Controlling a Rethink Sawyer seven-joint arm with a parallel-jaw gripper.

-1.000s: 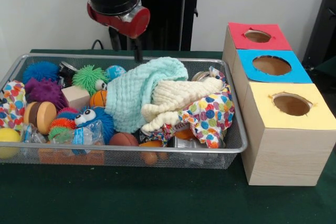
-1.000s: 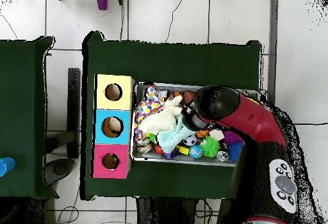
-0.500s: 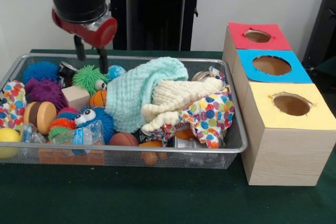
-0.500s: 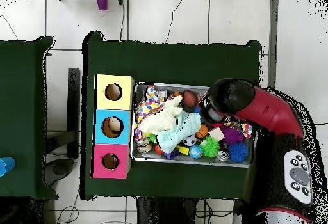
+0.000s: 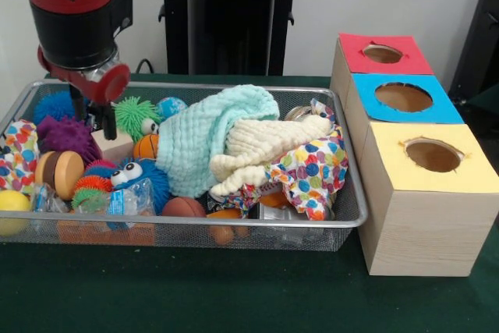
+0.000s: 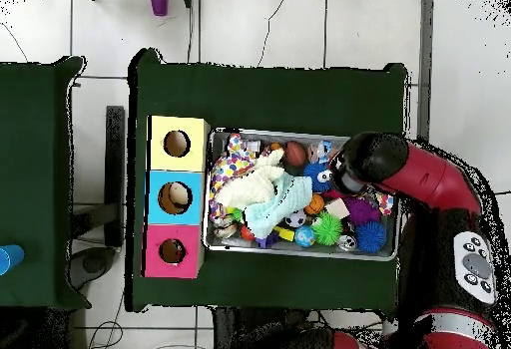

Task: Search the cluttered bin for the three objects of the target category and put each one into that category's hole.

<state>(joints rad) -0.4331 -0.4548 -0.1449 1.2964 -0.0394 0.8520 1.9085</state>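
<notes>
A wire mesh bin (image 5: 187, 228) holds a heap of toys and cloths. My gripper (image 5: 95, 126) hangs open at the bin's left end, with nothing between its fingers (image 5: 109, 122). It sits just above a wooden cube (image 5: 117, 147), beside a purple spiky ball (image 5: 66, 136) and a green spiky ball (image 5: 134, 115). Mint (image 5: 210, 130), cream (image 5: 265, 142) and polka-dot (image 5: 312, 173) cloths cover the bin's middle and right. Three boxes with round holes stand to the right: red (image 5: 382, 56), blue (image 5: 401, 99), yellow (image 5: 433, 161). In the overhead view the arm (image 6: 419, 180) hides the gripper above the bin (image 6: 215, 235).
Also in the bin: a blue spiky ball (image 5: 58, 104), a blue googly-eyed ball (image 5: 144, 177), a small basketball (image 5: 144, 147), a brown ball (image 5: 183, 208), a yellow ball (image 5: 12, 208) and a wooden disc (image 5: 62, 173). Green cloth covers the table (image 5: 234, 294).
The arm has swung from the bin's middle to its left end in the front view and come lower. The gripper now hangs over the wooden cube. Nothing in the bin has shifted.
</notes>
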